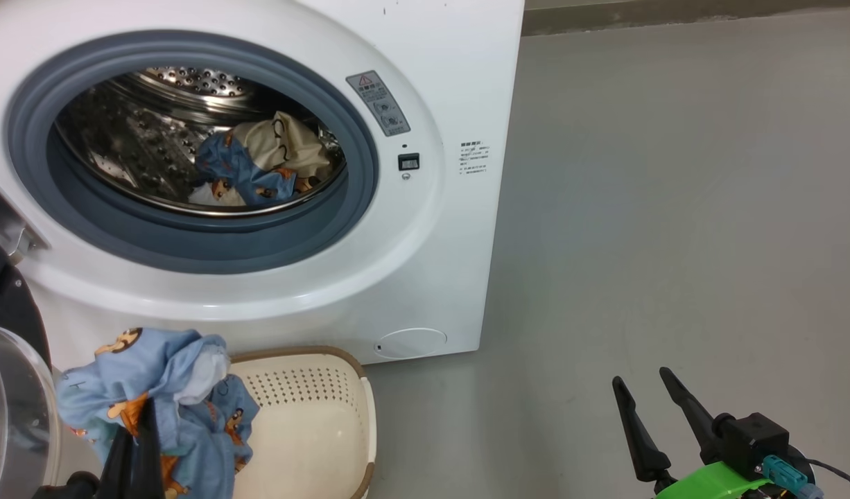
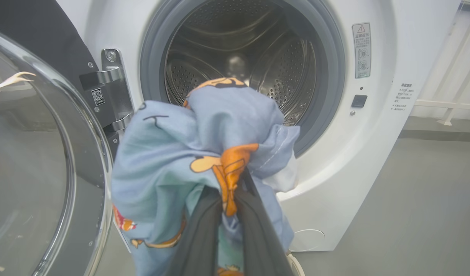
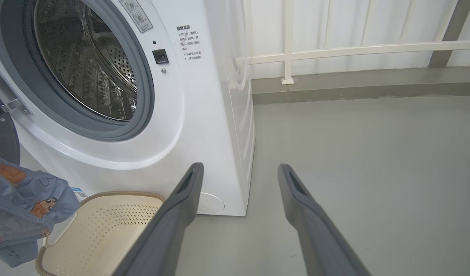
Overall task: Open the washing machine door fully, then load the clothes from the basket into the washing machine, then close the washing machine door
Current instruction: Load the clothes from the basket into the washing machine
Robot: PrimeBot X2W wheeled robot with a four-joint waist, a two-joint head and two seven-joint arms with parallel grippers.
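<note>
Already done: washing machine door [image 2: 35, 153] swung wide, cream and blue clothes [image 1: 258, 166] lying in the drum [image 1: 141, 138]. Grips a light blue garment [image 1: 161, 388] with the left pincer [image 1: 137, 443], clamped on it, above the seemingly empty basket [image 1: 307, 381]. Holds the right pincer [image 1: 640, 378] wide, with nothing in it. Left to do: loading this piece, closing the door.

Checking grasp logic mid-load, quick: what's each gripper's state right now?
Left gripper: closed on a light blue cartoon-print garment.
Right gripper: open, holding nothing.
</note>
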